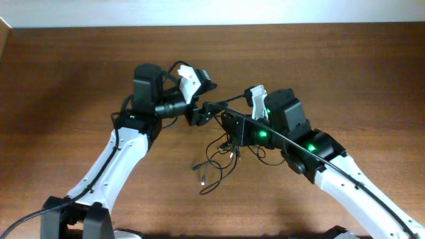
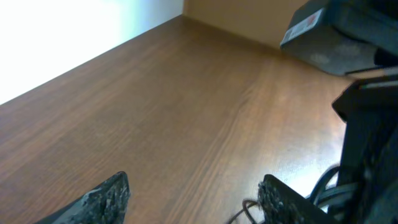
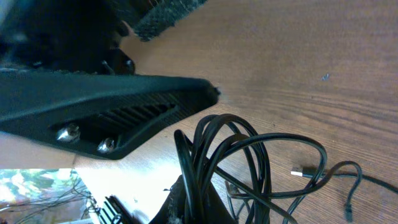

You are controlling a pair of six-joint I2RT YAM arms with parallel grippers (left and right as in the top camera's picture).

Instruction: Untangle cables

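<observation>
Cables [image 3: 186, 158] looped; label [image 2: 305, 25] text unreadable.

Table [image 1: 80, 79]: brown wood, grain running left to right, filling nearly all of my overhead view. Along its far edge, a pale white strip [image 1: 212, 12]; wall or floor, can't tell. Dark sliver [image 1: 2, 23] at the far left corner. My left wrist view: soft sheen on the wood, washed-out white area [image 2: 56, 37] past one edge, tan surface [image 2: 236, 15] at the far end. My right wrist view: small dark speck [image 3: 324, 76] in the wood; bright blurred patch [image 3: 37, 186] low left, unidentifiable.
</observation>
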